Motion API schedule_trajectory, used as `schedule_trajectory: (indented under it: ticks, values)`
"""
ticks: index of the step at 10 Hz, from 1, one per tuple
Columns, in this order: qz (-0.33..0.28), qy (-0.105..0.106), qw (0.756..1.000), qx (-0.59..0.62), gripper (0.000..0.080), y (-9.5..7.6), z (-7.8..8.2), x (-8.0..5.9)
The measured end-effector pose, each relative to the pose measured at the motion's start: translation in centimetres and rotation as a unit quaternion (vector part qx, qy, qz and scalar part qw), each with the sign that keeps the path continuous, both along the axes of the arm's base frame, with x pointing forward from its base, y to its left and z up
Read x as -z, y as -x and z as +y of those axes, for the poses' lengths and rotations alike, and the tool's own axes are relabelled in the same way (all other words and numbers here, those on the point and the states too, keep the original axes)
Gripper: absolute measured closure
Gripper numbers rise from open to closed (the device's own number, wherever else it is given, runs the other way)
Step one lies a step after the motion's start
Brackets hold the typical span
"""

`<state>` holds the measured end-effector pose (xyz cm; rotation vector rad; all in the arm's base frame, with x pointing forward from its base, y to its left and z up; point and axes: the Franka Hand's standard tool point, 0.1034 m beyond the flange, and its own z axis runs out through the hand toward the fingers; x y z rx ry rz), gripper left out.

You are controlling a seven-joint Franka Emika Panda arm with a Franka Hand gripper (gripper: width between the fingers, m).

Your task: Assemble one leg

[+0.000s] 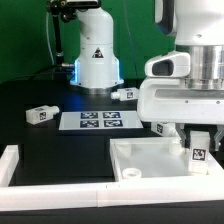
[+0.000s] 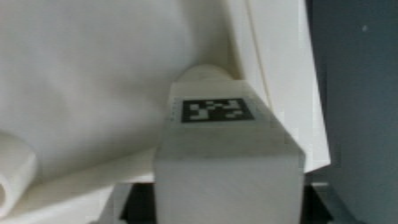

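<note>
My gripper [image 1: 196, 138] is shut on a white leg [image 1: 198, 154] whose black-and-white tag faces the camera. It holds the leg upright over the right corner of the white square tabletop [image 1: 145, 162]. In the wrist view the leg [image 2: 217, 140] fills the middle, with my dark fingers [image 2: 135, 203] at its sides. The tabletop's rimmed corner [image 2: 267, 70] lies just beyond the leg's tip. Whether the tip touches the tabletop is hidden.
Loose legs lie at the exterior view's left [image 1: 40, 114] and by the arm's base [image 1: 124, 94], and another lies behind my gripper [image 1: 159, 128]. The marker board [image 1: 97, 121] lies mid-table. A white rail [image 1: 40, 190] runs along the front and left.
</note>
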<state>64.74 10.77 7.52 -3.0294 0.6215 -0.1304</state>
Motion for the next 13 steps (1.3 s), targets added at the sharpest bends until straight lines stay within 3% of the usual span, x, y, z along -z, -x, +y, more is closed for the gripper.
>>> schedule_trajectory:
  ticks: [3, 5, 6, 7, 9, 10, 11, 12, 13]
  values:
    - [0.009, -0.013, 0.983, 0.184, 0.0514, 0.16, -0.30, 0.15]
    - [0.036, -0.037, 0.933, 0.357, 0.0514, 0.62, -0.51, 0.21]
    - [0.041, -0.062, 0.884, 0.461, 0.0514, 0.35, -0.60, 0.08]
    - [0.051, -0.079, 0.854, 0.511, 0.0514, 0.49, -0.93, 0.16]
    - [0.056, -0.081, 0.825, 0.557, 0.0512, 0.55, -0.86, 0.19]
    - [0.055, -0.081, 0.827, 0.554, 0.0445, 0.54, -0.90, 0.21]
    - [0.054, -0.074, 0.854, 0.511, 0.0445, 0.61, -0.84, 0.21]
    - [0.056, -0.060, 0.895, 0.437, 0.0238, 0.74, -0.48, 0.17]
    - [0.052, -0.058, 0.931, 0.357, 0.0238, 0.53, -0.10, 0.00]
